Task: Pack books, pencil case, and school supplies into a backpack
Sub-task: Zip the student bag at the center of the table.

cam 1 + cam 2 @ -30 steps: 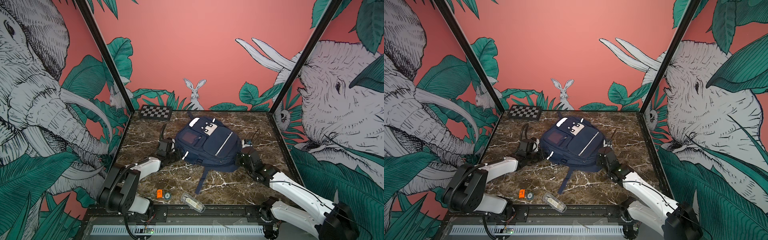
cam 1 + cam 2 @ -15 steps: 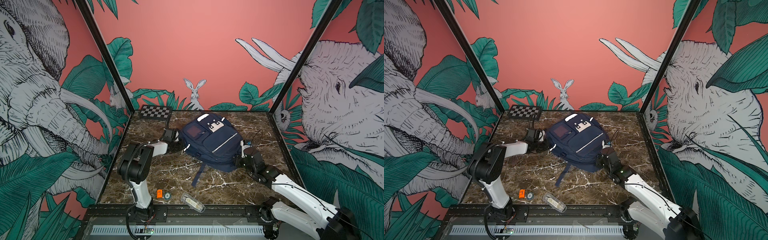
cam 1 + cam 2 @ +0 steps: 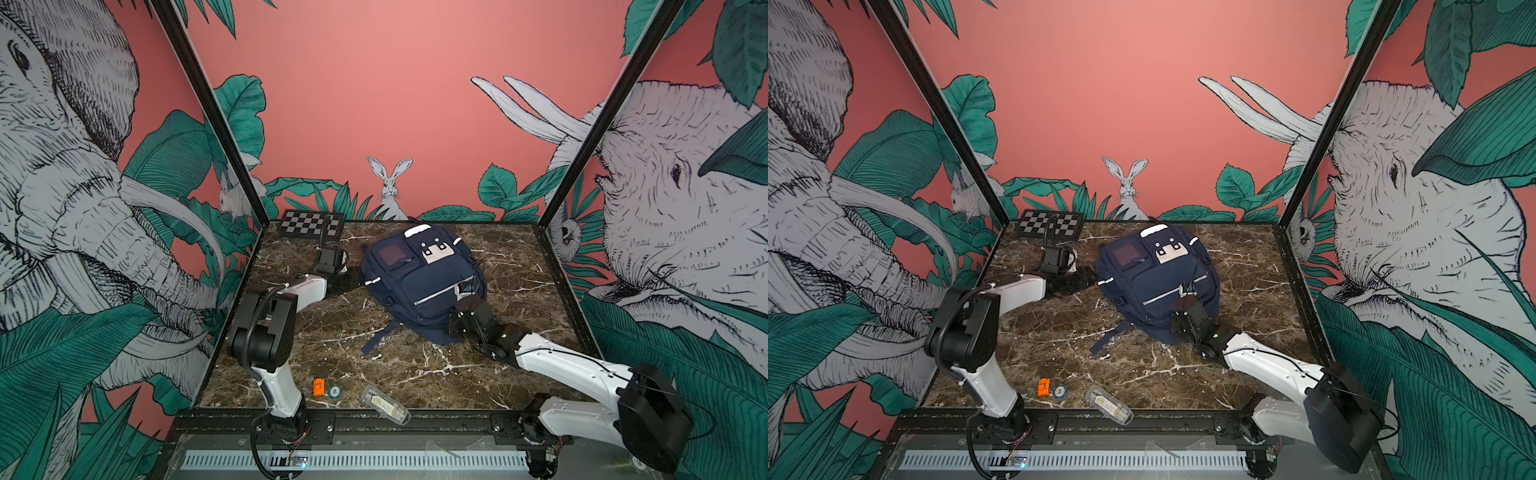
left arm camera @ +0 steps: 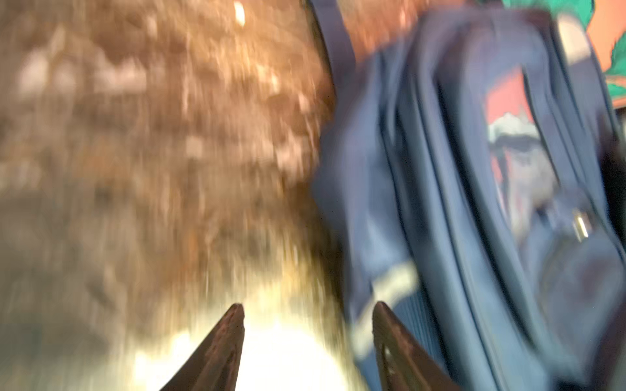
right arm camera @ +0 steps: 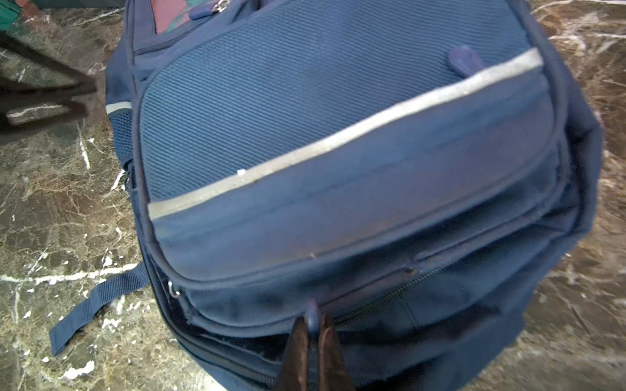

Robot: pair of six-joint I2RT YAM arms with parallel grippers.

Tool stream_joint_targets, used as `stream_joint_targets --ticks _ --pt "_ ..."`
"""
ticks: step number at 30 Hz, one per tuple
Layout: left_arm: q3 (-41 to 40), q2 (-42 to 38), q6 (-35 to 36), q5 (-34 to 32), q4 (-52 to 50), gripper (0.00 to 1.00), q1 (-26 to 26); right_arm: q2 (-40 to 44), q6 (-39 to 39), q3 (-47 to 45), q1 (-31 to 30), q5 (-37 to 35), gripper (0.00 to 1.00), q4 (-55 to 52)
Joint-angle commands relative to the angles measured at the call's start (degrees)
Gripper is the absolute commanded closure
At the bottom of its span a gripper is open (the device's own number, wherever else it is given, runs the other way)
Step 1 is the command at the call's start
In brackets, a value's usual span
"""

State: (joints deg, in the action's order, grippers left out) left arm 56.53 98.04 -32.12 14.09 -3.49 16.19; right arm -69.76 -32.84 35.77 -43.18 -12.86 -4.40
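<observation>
Navy-blue backpack [image 3: 415,282] flat on the brown marble tabletop [image 3: 415,365], toward the back wall, front pocket up. Right gripper [image 5: 313,326] pinched tight on a zipper pull [image 5: 312,311] at the bag's near end. Left gripper [image 4: 308,309] spread apart, empty, just beside the bag's side.

chessboard [image 3: 311,224]: far left corner, apparently flat | table [image 3: 519,257]: brown marble, white veins
</observation>
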Motion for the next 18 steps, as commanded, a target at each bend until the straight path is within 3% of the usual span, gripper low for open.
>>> stream_joint_targets --ticks 1,5,8,12,18 --pt "-3.18 -9.80 -0.26 0.03 -1.78 0.37 4.84 -2.33 -0.15 2.42 -1.29 0.50 1.00 5.57" --pt "-4.02 -13.23 -3.59 0.36 0.31 0.38 14.78 -3.91 0.04 3.49 -1.87 0.52 1.00 5.70" --pt "-3.57 -9.94 -7.41 1.29 4.98 0.38 20.08 -2.73 -0.03 2.94 -1.91 0.30 1.00 5.70" --pt "-0.91 -4.17 -9.63 2.14 7.01 0.38 23.61 -2.51 -0.59 2.90 -2.29 1.36 1.00 6.28" --pt "-1.34 -4.88 -13.22 0.30 5.38 0.38 26.08 -4.31 -0.90 4.18 -4.40 1.27 1.00 7.21"
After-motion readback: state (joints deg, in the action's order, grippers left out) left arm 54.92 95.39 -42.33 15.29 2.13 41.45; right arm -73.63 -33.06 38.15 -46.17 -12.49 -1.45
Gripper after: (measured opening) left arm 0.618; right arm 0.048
